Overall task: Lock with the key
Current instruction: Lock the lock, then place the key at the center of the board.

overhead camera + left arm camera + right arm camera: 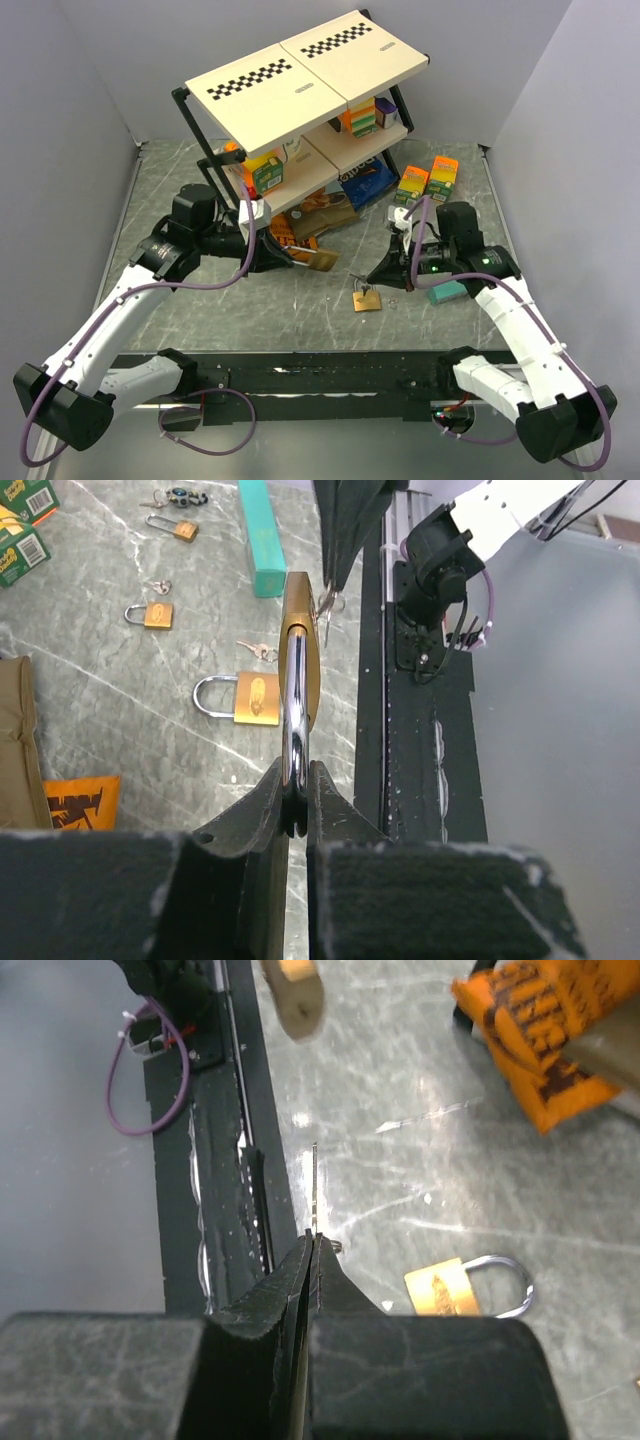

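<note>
My left gripper [296,780] is shut on the steel shackle of a brass padlock [298,650]. The padlock is held off the table, its body pointing away from the fingers. In the top view that padlock [322,260] hangs between the two arms, with the left gripper [283,258] to the left of it. My right gripper [312,1245] is shut on a thin key [314,1185], seen edge-on and pointing towards the held padlock [295,995]. A gap remains between key and padlock. The right gripper [383,273] stands to the right of it.
A second brass padlock [367,300] lies on the marble table below the grippers. Two smaller padlocks [158,614] and a teal box [262,540] lie nearby. A shelf rack [310,80] with boxes stands behind, with orange packets [540,1030] at its foot and two orange-green cartons [425,180] to its right.
</note>
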You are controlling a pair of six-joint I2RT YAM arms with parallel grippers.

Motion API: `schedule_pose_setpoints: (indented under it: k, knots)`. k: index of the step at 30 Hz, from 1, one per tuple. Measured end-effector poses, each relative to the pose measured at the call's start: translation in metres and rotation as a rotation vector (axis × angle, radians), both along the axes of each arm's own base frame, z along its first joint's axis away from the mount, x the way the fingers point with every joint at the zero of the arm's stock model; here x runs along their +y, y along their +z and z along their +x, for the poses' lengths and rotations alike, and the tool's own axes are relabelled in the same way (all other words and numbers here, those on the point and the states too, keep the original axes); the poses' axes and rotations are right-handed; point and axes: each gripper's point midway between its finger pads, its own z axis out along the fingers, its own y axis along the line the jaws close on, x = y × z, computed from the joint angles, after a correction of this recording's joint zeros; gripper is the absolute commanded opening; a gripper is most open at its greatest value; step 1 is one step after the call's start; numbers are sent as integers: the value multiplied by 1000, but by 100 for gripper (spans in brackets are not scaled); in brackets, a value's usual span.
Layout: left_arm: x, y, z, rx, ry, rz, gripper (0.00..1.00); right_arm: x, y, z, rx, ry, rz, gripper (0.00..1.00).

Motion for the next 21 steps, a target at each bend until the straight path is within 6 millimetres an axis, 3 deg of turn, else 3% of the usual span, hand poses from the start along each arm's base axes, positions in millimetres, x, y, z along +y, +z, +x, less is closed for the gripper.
schedule_pose_setpoints:
  k: [7,21]
  knots:
    - [8,-12,-3,-48,0,49,1,1,-62,12,183,-102,-79,0]
    - [35,-68,-20,-64,-23,235,1,52,-153,17,478,-58,-194,0]
